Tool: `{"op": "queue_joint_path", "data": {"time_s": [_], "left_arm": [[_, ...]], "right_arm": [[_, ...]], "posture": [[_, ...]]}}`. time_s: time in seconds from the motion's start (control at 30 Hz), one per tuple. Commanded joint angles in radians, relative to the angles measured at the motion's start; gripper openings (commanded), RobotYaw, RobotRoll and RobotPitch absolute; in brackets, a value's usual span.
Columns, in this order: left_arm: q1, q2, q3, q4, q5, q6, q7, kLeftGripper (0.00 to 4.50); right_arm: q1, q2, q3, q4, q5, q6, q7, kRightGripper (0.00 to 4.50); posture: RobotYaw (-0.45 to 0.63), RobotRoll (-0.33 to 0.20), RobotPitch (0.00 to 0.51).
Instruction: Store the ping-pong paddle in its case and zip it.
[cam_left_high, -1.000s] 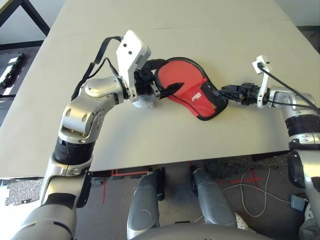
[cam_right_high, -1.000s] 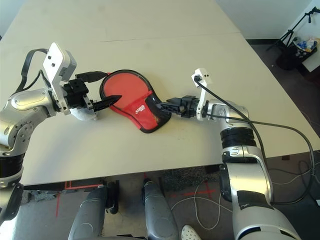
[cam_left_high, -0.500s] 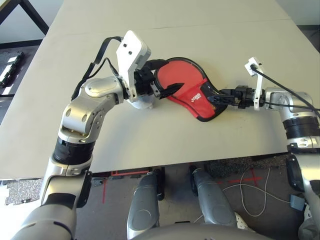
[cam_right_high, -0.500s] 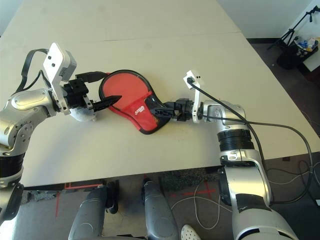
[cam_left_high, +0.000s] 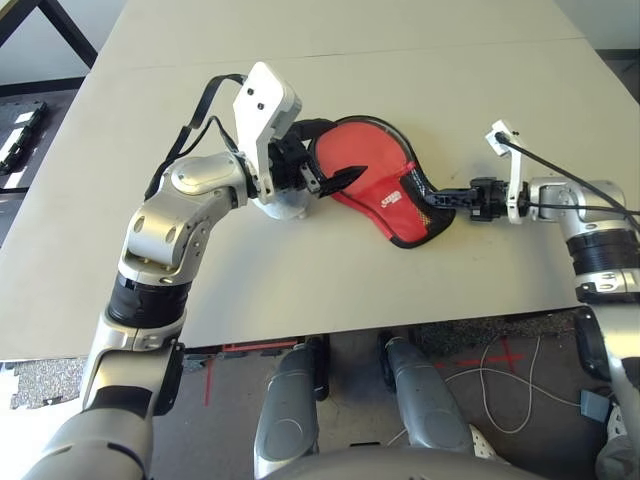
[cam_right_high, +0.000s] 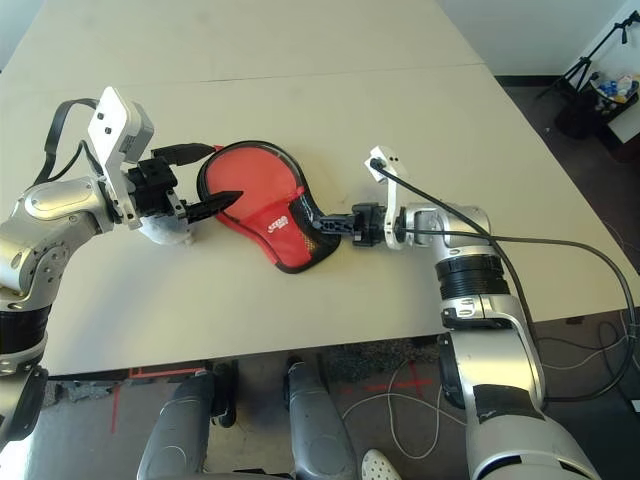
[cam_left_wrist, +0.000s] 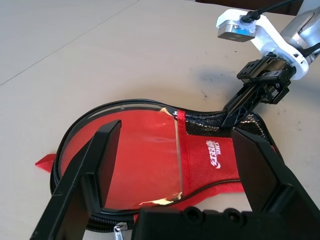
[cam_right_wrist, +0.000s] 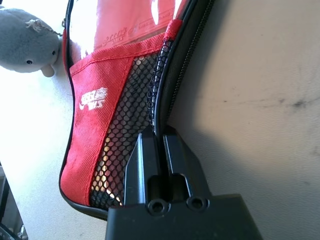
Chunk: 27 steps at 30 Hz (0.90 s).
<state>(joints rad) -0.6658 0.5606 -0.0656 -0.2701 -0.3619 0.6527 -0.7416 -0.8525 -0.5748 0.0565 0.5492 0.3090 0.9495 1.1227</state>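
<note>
The red case (cam_left_high: 397, 197) lies flat at the table's middle, its black mesh pocket toward my right arm. Inside its round end, ringed by the black zipper trim, shows the ping-pong paddle's glossy red face (cam_left_wrist: 140, 155); the handle is hidden under the pocket. My left gripper (cam_left_high: 345, 147) hangs open over the round end, one finger (cam_left_wrist: 95, 165) on each side. My right gripper (cam_right_high: 320, 225) is shut on the black zipper trim at the case's narrow end, and its fingers (cam_right_wrist: 150, 145) pinch that edge beside the mesh (cam_right_wrist: 125, 135).
A grey-blue plush lump (cam_left_high: 285, 205) sits under my left wrist, against the case's round end. A black cable (cam_right_high: 520, 245) trails from my right wrist. Bare table (cam_left_high: 400, 80) stretches beyond and in front of the case.
My right gripper slid left to the case's narrow end and shut on the zipper trim; that end has shifted slightly. The left arm has stayed put, still open.
</note>
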Motion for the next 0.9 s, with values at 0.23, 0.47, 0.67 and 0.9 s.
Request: {"op": "queue_joint_path", "data": {"time_s": [0.23,0.47,0.67,0.9], "left_arm": [[0.010,-0.002,-0.019,0.002,0.012,-0.012,-0.007,4.50],[0.011,-0.009,-0.023,0.008,0.015,-0.019,-0.007,4.50],[0.010,-0.009,-0.026,0.016,0.016,-0.028,-0.009,4.50],[0.009,-0.010,-0.030,0.023,0.018,-0.036,-0.008,4.50]], "right_arm": [[0.105,-0.068,0.082,-0.092,0.013,0.123,0.037,0.03],[0.202,-0.157,0.126,-0.297,0.096,0.195,0.109,0.03],[0.269,-0.207,0.135,-0.428,0.164,0.241,0.126,0.03],[0.333,-0.241,0.139,-0.532,0.222,0.279,0.118,0.03]], "posture": [[0.01,0.000,0.275],[0.00,0.000,0.271],[0.00,0.000,0.270],[0.00,0.000,0.270]]}}
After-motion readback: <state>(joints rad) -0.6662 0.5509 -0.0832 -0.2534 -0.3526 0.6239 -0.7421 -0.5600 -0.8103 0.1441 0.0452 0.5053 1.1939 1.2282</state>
